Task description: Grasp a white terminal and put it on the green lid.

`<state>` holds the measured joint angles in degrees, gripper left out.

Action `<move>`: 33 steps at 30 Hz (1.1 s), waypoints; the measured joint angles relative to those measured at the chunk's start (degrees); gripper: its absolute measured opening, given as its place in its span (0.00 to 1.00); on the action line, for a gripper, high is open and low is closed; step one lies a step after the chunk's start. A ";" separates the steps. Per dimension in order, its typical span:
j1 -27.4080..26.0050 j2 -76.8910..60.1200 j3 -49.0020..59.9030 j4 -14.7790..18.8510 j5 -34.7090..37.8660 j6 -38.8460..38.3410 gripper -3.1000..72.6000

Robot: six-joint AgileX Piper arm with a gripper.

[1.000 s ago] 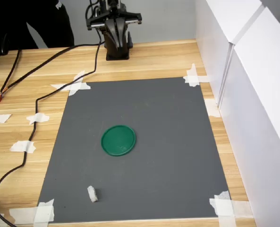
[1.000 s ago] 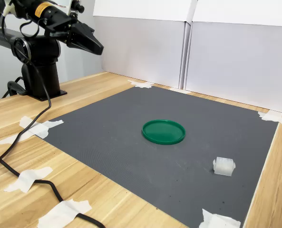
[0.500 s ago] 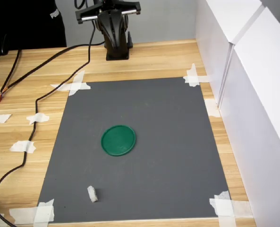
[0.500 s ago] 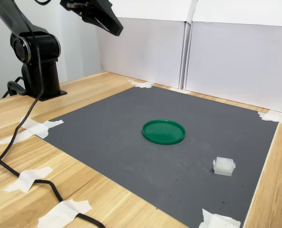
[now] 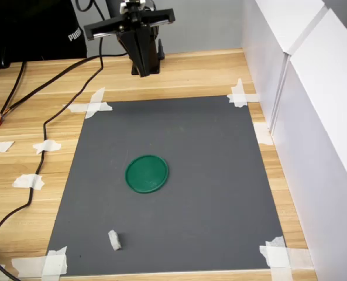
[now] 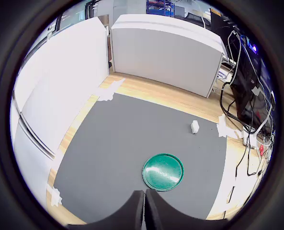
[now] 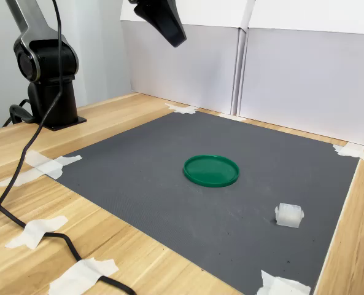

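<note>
Gripper (image 7: 177,42) has swung up and forward off its base over the last second — a second ago it hung low beside the arm's black pedestal (image 7: 46,92), now it rides high over the near-base edge of the grey mat (image 5: 179,193), fingers pressed together with no gap showing in the wrist view, holding nothing. Reads as the reach just getting under way; nothing on the mat has shifted, so the whole pick and place is still ahead. White terminal (image 5: 114,240) sits alone near the mat corner farthest from the base, at the bottom left in the first exterior view, well apart from the green lid (image 5: 147,173), which lies flat near the mat's middle with nothing on it. Wrist view puts lid (image 6: 163,171) just beyond the closed fingertips and terminal (image 6: 195,127) further out past it — likely the gripper must travel over the lid to reach the piece, and open before descending. Second exterior view shows the terminal (image 7: 289,215) as a small blocky piece with an open face, detail the overhead-like first exterior view blurs; only the first exterior view shows the dark-clothed person (image 5: 38,29) behind the table.
</note>
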<state>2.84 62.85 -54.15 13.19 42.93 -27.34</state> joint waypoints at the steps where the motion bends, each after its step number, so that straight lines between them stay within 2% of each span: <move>1: 0.00 1.21 -1.58 -0.44 1.17 0.00 0.02; 5: 0.00 5.26 -6.39 -3.08 4.23 -0.35 0.04; 9: 0.00 9.14 -10.00 -5.47 6.69 -1.89 0.14; 14: 0.00 13.95 -14.56 -6.71 9.60 -3.23 0.42; 19: 0.00 19.45 -19.63 -11.04 10.55 -3.59 0.76; 22: 0.00 22.75 -23.16 -12.37 10.63 -3.59 0.88; 25: -0.49 25.95 -27.20 -12.01 10.75 -3.59 0.93; 29: -3.33 30.52 -31.87 -8.23 11.19 -4.60 0.93; 33: -6.38 34.82 -35.99 -4.55 12.36 -10.03 0.92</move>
<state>-3.54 97.67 -90.14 8.64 55.29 -37.37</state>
